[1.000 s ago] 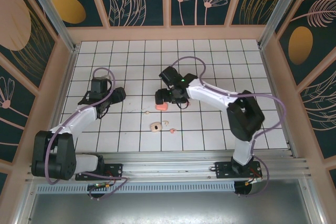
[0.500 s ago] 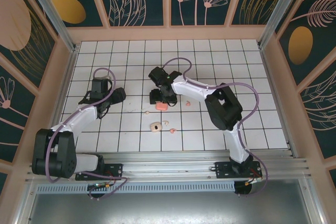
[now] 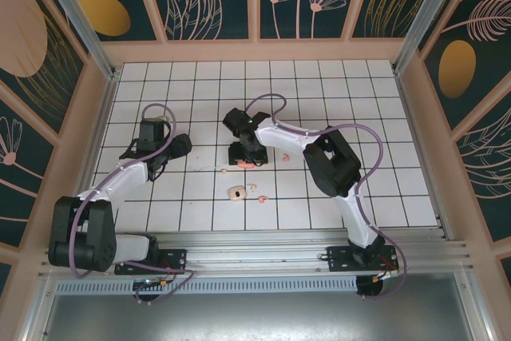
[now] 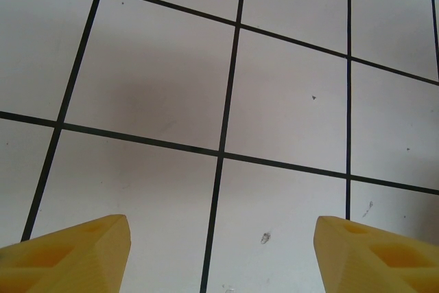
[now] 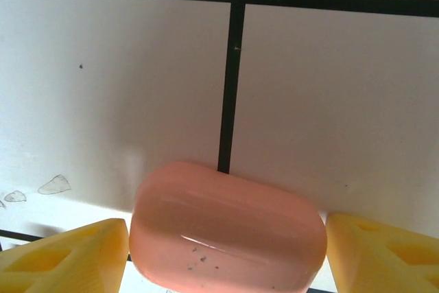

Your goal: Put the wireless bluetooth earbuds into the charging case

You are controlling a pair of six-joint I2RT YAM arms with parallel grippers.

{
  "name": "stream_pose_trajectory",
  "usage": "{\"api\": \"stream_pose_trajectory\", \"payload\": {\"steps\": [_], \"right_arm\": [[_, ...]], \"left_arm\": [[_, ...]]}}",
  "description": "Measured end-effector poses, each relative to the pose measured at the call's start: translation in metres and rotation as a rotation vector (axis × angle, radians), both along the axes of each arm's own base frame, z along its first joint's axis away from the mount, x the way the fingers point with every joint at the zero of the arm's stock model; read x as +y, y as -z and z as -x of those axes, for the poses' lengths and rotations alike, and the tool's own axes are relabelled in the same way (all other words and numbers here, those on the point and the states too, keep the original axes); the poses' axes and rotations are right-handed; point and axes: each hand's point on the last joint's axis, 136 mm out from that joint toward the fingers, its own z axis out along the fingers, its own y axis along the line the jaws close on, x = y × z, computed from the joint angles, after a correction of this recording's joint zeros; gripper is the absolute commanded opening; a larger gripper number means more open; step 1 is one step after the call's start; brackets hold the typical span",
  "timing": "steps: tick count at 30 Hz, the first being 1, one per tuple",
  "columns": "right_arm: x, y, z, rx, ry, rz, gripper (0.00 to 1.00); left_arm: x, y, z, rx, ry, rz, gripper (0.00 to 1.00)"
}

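Coral-pink case [image 5: 226,228] lies on the white grid table [image 5: 329,101] and looks closed. The right pincer [image 5: 227,238] is spread wide, with a yellow finger [image 5: 68,255] at each end of the case; touching or just beside, can't tell.

From above, the pincer body hides most of that case. The wrist camera gives the finger-to-case fit.

The top view gives the layout:
- The earbuds are loose on the table.
- A coral bud [image 3: 283,157] lies just right of the right pincer.
- A pale bud [image 3: 224,171] lies just left of it, nearer the bases.
- The cream case [image 3: 237,192] sits nearer the bases, second coral bud [image 3: 261,197] beside it; lid state too small to tell.

Left pincer [image 4: 221,238] hangs wide over bare tiles, well apart from all of it.
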Motion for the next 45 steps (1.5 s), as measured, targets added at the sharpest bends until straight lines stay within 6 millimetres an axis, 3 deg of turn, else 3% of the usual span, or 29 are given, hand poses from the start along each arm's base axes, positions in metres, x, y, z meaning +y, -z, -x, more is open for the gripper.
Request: {"api": "stream_pose_trajectory", "payload": {"steps": [6,13,21,28,39,45], "right_arm": [[0.002,-0.001,0.0,-0.003,-0.001,0.001,0.62],[0.005,-0.001,-0.002,-0.021,-0.007,0.002,0.57],[0.005,-0.008,-0.002,-0.072,-0.002,-0.049,0.56],[0.006,-0.043,-0.001,-0.163,0.044,-0.217,0.54],[0.012,-0.094,-0.015,-0.262,0.12,-0.54,0.54],[0.011,-0.132,-0.015,-0.328,0.148,-0.73,0.53]], "left_arm": [[0.0,-0.002,0.001,-0.007,0.002,0.003,0.7],[-0.008,-0.002,0.003,-0.016,0.037,0.03,0.68],[-0.02,-0.021,0.005,-0.13,0.096,0.074,0.64],[-0.037,-0.041,0.008,-0.271,0.179,0.101,0.63],[-0.073,-0.071,0.025,-0.497,0.371,0.155,0.62],[-0.09,-0.094,0.036,-0.624,0.483,0.19,0.62]]}}
